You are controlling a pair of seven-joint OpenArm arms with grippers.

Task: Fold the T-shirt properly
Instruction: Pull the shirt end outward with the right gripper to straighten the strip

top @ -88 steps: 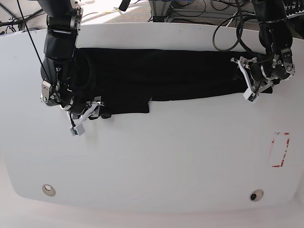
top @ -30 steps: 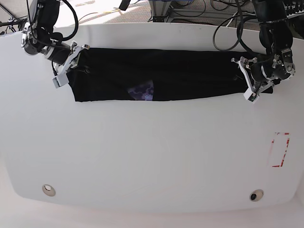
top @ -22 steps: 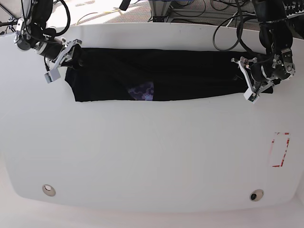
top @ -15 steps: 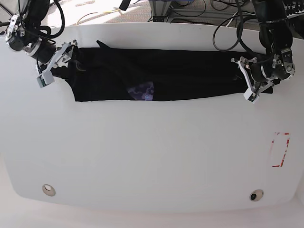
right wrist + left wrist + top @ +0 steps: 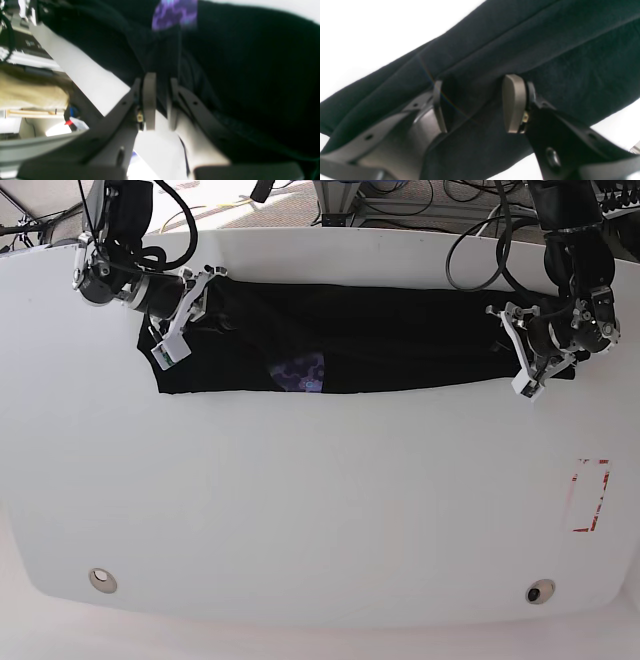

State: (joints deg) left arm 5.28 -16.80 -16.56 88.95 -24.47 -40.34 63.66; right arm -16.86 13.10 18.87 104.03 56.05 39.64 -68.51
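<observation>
We look down on a wide white table point(image 5: 320, 510) with cables and equipment crowding its far edge. Across its far half lies the T-shirt point(image 5: 400, 340), folded lengthwise into a long black band running left to right, with a small patch of the blue-purple print point(image 5: 298, 370) showing at its near edge, left of the middle. We judge the band is laid out this way so each arm can take one end and bring them together for the next fold. The left gripper point(image 5: 528, 355) sits at the band's right end; its wrist view shows the jaws standing about half apart with a thick ridge of folded cloth point(image 5: 475, 100) below the pads point(image 5: 512, 102). That looks to us like an open gripper above this end, holding nothing. The right gripper point(image 5: 185, 315) is at the left end, over the far corner of the shirt. Its wrist view shows the jaws nearly together with dark cloth running up beyond them, so we take it to be closing above the shirt, with nothing in it. The overhead view gives the whole layout but nothing of the jaws; the wrist views show the jaws and the layered folds, while only the right one catches the print point(image 5: 175, 12) close up, blurred.
</observation>
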